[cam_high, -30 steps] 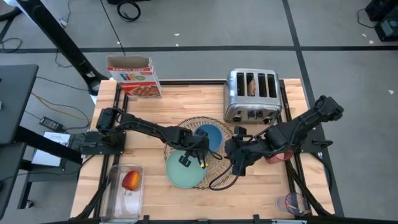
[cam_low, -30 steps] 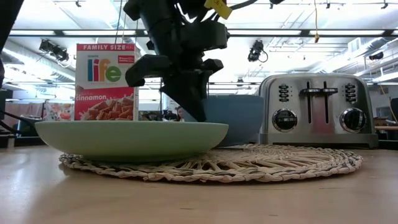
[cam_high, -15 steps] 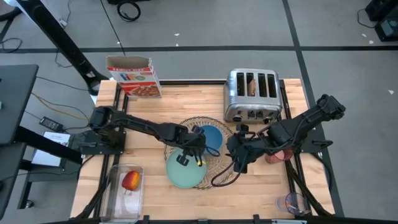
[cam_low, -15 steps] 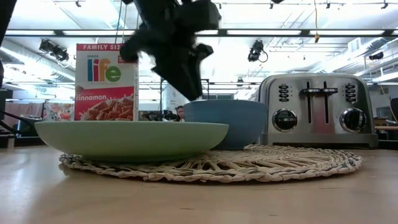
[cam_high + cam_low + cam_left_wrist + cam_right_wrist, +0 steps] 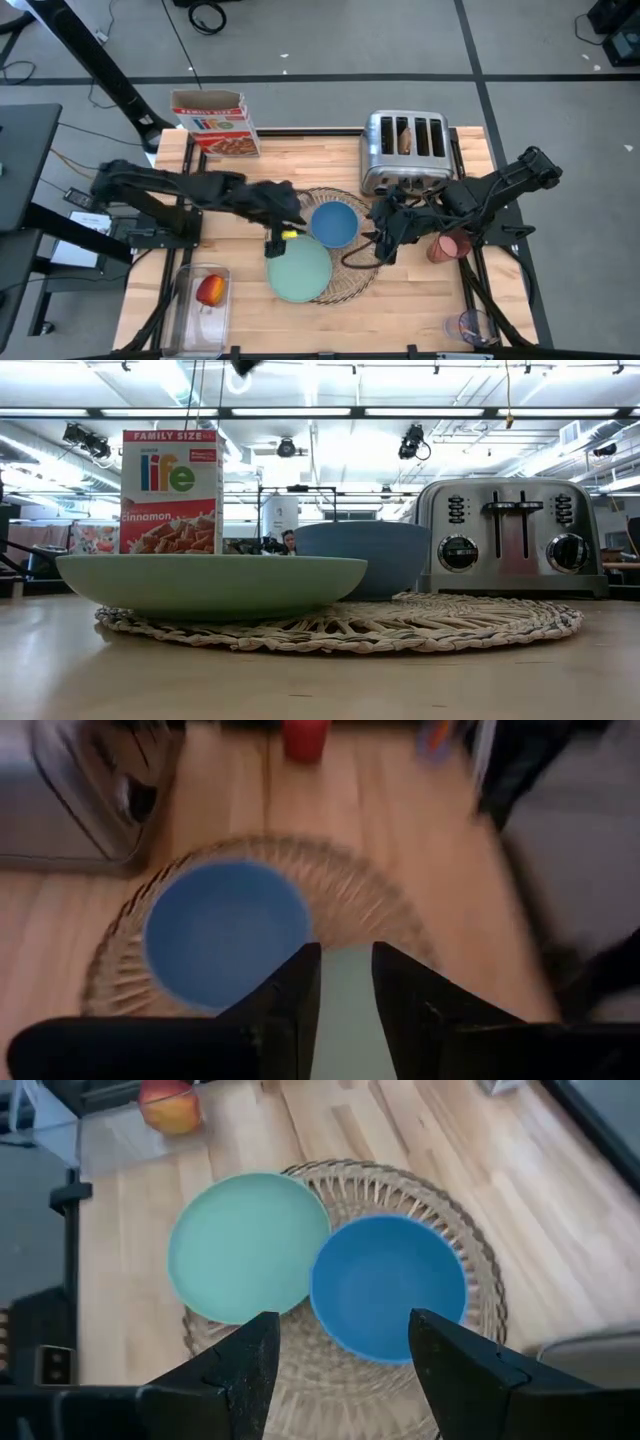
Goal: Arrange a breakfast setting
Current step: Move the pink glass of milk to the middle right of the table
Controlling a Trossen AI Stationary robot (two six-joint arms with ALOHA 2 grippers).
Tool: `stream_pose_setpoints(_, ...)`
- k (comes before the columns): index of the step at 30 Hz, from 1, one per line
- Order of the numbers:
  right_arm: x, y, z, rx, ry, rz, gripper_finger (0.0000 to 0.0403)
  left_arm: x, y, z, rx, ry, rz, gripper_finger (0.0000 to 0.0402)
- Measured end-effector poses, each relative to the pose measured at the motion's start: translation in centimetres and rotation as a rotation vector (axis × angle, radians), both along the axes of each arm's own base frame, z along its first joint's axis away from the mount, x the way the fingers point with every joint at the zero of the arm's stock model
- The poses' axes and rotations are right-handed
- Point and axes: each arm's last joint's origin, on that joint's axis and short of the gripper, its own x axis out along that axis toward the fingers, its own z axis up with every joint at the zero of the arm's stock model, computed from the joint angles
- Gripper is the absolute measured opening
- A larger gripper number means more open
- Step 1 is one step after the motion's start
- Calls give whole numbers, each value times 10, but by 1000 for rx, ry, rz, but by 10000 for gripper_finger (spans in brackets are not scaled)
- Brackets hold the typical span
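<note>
Woven straw placemat sits mid-table. Blue bowl is on it, toward the toaster side; mint-green plate half on the mat, overhanging its near-left edge. Bowl and plate are just beside each other; can't tell from above if rims touch.

Left gripper hangs above the mat's left edge, beside the plate, holding nothing. In the left wrist view its fingers stand a narrow gap apart, plate visible between them. Right gripper is over the mat's right edge, fingers spread wide and empty, bowl and plate in view beyond them.

Pink cup stands on bare wood right of the mat, partly covered by the right arm. Red apple lies in the clear plastic bin at the near-left corner. Chrome toaster behind the mat; a toast slice shows in one slot. Cereal box at the back left.

Low view: both grippers are out of frame; the plate hides the bowl's left part.
</note>
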Motion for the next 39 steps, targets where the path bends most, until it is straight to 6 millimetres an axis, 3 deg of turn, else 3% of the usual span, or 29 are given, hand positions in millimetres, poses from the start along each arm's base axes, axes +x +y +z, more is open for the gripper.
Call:
stream_pose_setpoints(6, -23, -6, 14, 147, 212, -28, 228, -21, -19, 41, -248, -235, 33, 101)
stream_pose_setpoints(12, -61, -10, 14, 177, 489, -179, 228, -18, -53, 69, -298, -558, -58, 101)
stream_pose_setpoints(17, -72, -1, 10, 331, 492, -235, 228, -14, -78, 72, -295, -680, -107, 101)
stream_pose_setpoints(23, -85, 11, -9, 349, 589, -375, 227, -16, -98, 67, -289, -676, -79, 101)
stream_pose_setpoints(39, -95, 17, -64, 408, 810, -672, 222, -27, -118, 69, -368, -686, -117, 101)
